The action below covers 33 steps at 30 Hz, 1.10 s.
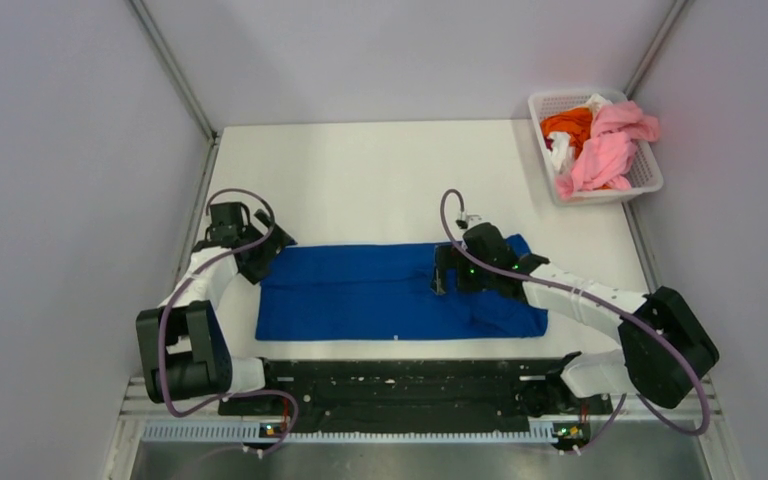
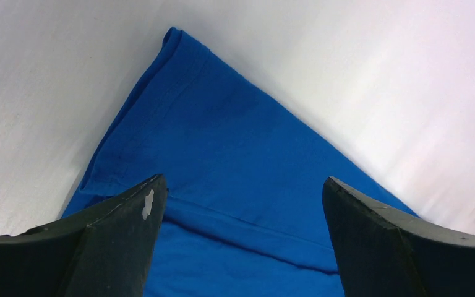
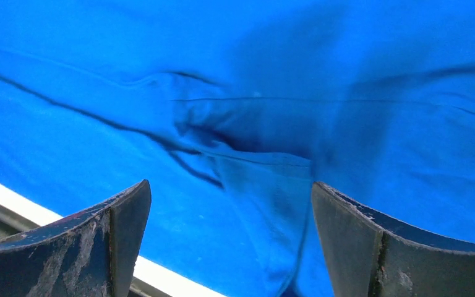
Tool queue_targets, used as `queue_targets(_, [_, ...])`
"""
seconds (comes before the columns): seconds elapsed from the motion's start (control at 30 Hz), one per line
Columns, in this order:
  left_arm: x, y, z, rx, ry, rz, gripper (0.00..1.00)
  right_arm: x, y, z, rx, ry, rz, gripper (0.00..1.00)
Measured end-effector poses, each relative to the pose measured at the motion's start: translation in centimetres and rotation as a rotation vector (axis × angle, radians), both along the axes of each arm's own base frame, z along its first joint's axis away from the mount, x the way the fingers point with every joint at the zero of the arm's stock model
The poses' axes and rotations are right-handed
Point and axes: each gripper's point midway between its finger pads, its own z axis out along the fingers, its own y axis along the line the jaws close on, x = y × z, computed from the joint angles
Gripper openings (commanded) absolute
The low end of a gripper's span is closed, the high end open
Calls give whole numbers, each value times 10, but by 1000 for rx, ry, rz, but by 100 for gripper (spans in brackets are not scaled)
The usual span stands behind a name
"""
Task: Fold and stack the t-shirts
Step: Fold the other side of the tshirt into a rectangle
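A royal blue t-shirt (image 1: 380, 292) lies folded into a long flat band on the white table (image 1: 380, 180), near the front edge. My left gripper (image 1: 265, 252) hovers at the band's left end, open, with only blue cloth (image 2: 235, 161) showing between its fingers (image 2: 124, 241). My right gripper (image 1: 443, 270) is over the band's right half, open, above a creased fold (image 3: 247, 142); nothing is held. More t-shirts, pink (image 1: 605, 145), orange (image 1: 568, 123) and white (image 1: 561, 152), lie bunched in the basket.
A white lattice basket (image 1: 650, 175) stands at the table's back right corner. Grey walls close in the left, back and right sides. The black arm-base rail (image 1: 400, 385) runs along the near edge.
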Motion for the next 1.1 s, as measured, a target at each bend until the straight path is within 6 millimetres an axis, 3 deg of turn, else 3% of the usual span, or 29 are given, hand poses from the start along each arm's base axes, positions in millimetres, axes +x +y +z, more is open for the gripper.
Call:
queue_targets(0.2, [3,1,1,6,-14,-4,99,-13,32,6,74,-13,137,99])
queue_targets(0.5, [2,5,4,35,-24,-3,99,-62,72,4,55,2,366,99])
queue_targets(0.6, [2,6,9,45,-39,-6,99,-56,61,12,19,-38,309,99])
queue_targets(0.8, [3,6,16,51,-62,-10,99,-15,13,30,42,-110,63,99])
queue_targets(0.9, [2,6,15,55,-62,-14,99,-10,-2,18,18,-92,8,99])
queue_targets(1.1, [0,6,13,63,-58,-26,99,-10,-3,-10,-30,-28,4,99])
